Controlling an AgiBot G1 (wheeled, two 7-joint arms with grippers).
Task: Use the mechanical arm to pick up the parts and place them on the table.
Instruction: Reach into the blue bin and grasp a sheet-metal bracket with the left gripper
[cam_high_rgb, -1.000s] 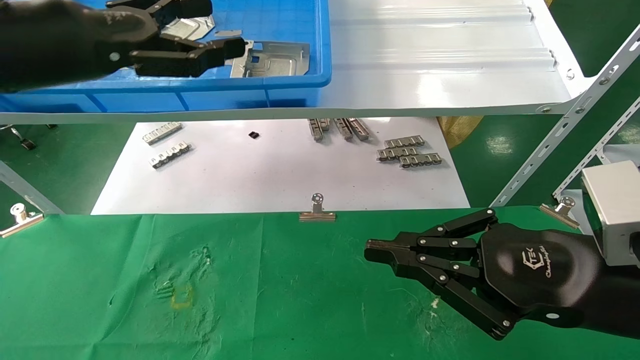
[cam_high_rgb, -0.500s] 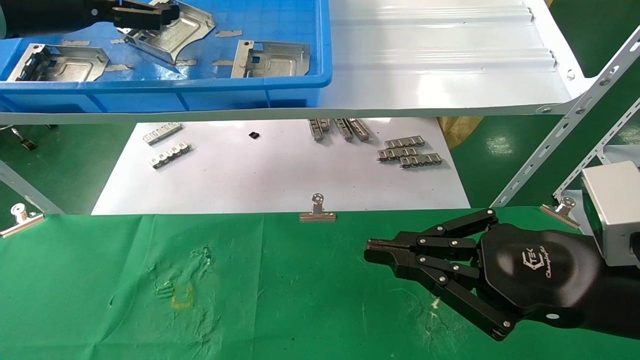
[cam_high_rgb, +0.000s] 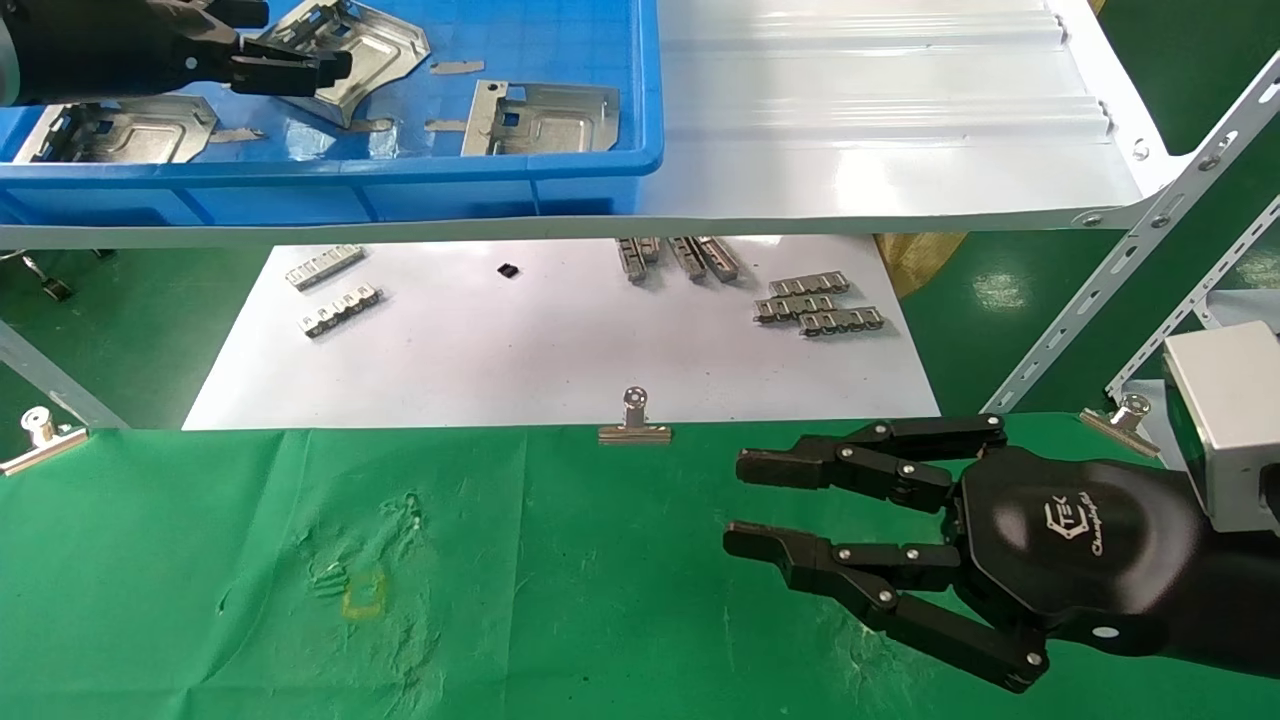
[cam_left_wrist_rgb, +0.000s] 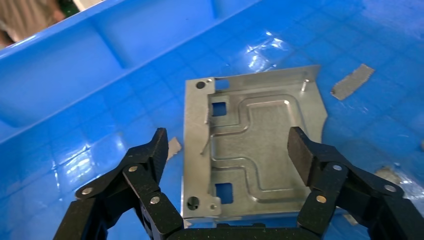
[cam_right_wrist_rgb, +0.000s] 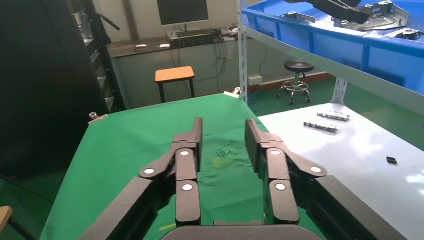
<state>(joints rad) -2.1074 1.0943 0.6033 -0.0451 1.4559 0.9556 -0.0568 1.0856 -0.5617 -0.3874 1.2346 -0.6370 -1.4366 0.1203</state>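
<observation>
Three silvery stamped parts lie in a blue bin (cam_high_rgb: 400, 165) on the shelf: one at the far left (cam_high_rgb: 120, 130), one in the middle (cam_high_rgb: 370, 40), one at the right (cam_high_rgb: 545, 118). My left gripper (cam_high_rgb: 309, 38) is open over the middle part. In the left wrist view the part (cam_left_wrist_rgb: 255, 145) lies flat on the bin floor between the spread fingers (cam_left_wrist_rgb: 155, 155) of that gripper (cam_left_wrist_rgb: 227, 152), untouched. My right gripper (cam_high_rgb: 735, 500) is open and empty well above the green cloth table (cam_high_rgb: 600, 620), and also shows in its own wrist view (cam_right_wrist_rgb: 222, 132).
The bin stands on a glossy white shelf (cam_high_rgb: 880, 130) with a slanted metal brace (cam_high_rgb: 1100, 290) at the right. Below it, a white sheet (cam_high_rgb: 560, 350) carries small toothed strips (cam_high_rgb: 820, 305). Binder clips (cam_high_rgb: 634, 420) hold the cloth's far edge. A yellow square outline (cam_high_rgb: 363, 595) marks the cloth.
My right gripper has opened from shut. My left gripper has moved left and down and now sits over the middle part.
</observation>
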